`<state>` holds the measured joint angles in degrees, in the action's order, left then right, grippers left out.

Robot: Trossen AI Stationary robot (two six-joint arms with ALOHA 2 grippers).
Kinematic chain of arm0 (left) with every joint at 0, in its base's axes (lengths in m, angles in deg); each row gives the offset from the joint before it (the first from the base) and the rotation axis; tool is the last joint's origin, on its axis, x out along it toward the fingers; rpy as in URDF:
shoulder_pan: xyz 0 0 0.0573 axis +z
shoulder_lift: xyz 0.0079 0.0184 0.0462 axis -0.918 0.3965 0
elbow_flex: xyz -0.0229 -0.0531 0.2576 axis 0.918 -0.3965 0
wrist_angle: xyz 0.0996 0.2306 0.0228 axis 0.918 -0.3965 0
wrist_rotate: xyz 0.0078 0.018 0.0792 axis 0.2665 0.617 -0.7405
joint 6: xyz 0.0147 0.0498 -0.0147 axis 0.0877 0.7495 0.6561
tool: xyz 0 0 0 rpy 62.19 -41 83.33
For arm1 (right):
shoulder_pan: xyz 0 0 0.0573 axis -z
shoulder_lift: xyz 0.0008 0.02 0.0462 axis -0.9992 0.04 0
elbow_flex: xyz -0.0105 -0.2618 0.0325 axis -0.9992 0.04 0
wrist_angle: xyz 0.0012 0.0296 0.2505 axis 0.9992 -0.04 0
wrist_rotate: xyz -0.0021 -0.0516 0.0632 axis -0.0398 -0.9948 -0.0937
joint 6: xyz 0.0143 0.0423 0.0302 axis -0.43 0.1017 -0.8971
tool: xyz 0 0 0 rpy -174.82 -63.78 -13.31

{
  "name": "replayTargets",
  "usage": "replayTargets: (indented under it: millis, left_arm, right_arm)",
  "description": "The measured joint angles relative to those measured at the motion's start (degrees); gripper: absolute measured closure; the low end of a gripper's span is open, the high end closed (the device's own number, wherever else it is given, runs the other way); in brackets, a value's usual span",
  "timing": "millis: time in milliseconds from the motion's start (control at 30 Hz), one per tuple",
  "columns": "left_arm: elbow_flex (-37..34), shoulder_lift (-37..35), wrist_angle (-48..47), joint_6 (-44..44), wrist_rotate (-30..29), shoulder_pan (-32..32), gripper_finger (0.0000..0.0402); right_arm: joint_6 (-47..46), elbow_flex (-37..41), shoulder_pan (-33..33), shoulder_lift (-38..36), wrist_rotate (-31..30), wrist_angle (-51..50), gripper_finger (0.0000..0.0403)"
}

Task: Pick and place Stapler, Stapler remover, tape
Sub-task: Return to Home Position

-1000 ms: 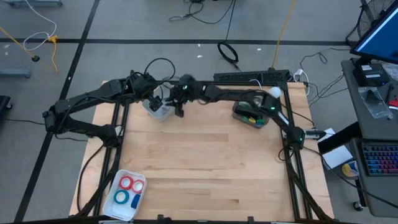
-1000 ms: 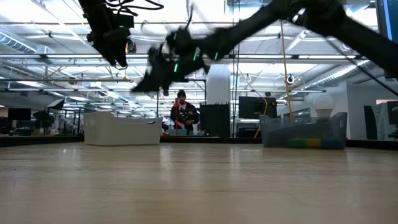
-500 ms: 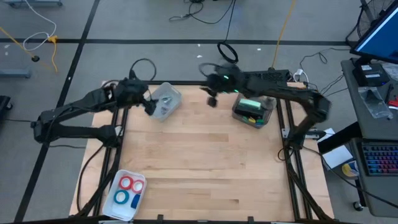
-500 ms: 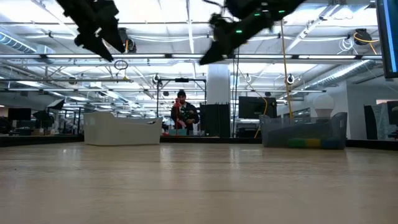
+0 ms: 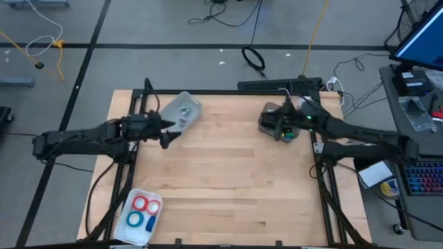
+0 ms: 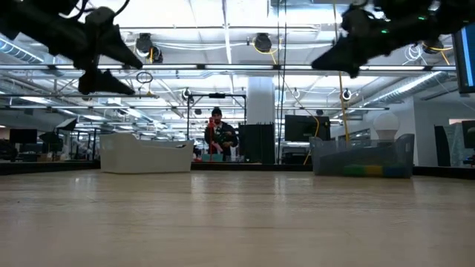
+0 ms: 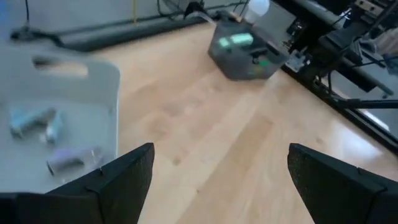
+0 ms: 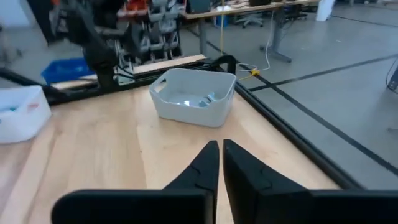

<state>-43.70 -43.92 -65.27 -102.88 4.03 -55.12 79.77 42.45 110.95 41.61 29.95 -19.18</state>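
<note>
Tape (image 5: 140, 203): in the high view, four rolls, two red and two blue, are lying in the white tray (image 5: 129, 199) at the lower left of the frame, well apart from both arms. Your left gripper (image 5: 165, 135) is hovering left of centre, just beside the pale bin (image 5: 181, 112). Your right gripper (image 5: 278, 121) is hanging over the dark bin (image 5: 291, 135) at the upper right.

In the low view, both grippers are sitting high above the table (image 6: 237, 222), the left at the upper left and the right at the upper right. Both bins are standing on the far side of the table, and a person (image 6: 217, 137) is standing far behind, at centre.

In the left wrist view, the fingers (image 7: 127, 180) are standing wide apart and gripping nothing. The staple removers (image 7: 34, 121) are lying inside the pale bin at the left of the frame.

In the right wrist view, the fingers (image 8: 208, 165) are pressing together with nothing between them, and they are pointing toward the pale bin.

Finding: with nothing in either gripper, I am judging the step in hand to be the return to the rest pose, not a pick. The next move is calling for each arm to fold toward its own side while keeping its height above the bin walls. This matters most for the right arm, which is over the dark bin. I cannot tell whether the tape is meant to stay in its tray.
</note>
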Motion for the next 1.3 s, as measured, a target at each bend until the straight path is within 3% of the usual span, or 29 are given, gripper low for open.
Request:
replayTargets:
  millis: [267, 400, 667, 1067, 1300]
  left_arm:
    - [-2.9, -0.45, 0.78, -14.4, -0.67, -0.53, 0.0036]
    - [-2.92, -0.99, 5.37, -6.25, -0.75, -0.84, 0.0036]
    - [-6.31, -7.83, 16.5, 7.93, 5.44, -0.88, 0.0036]
    - [-22.45, -22.69, 26.48, 7.37, 10.61, -2.66, 0.0036]
    - [-24.23, -24.97, 25.63, 9.01, 12.31, -3.76, 0.0036]
  right_arm:
    - [-9.37, 11.35, 0.0, -16.36, -3.08, 1.99, 0.0392]
    - [-11.53, 15.02, 0.0, -21.1, -2.85, 2.14, 0.0392]
    - [-23.37, 22.37, 0.0, -27.4, -2.65, 2.16, 0.0391]
    - [-37.16, 33.04, 0.0, -29.9, -2.72, 7.12, 0.0387]
    - [-29.74, 33.07, -0.09, -29.92, -2.17, 14.59, 0.0387]
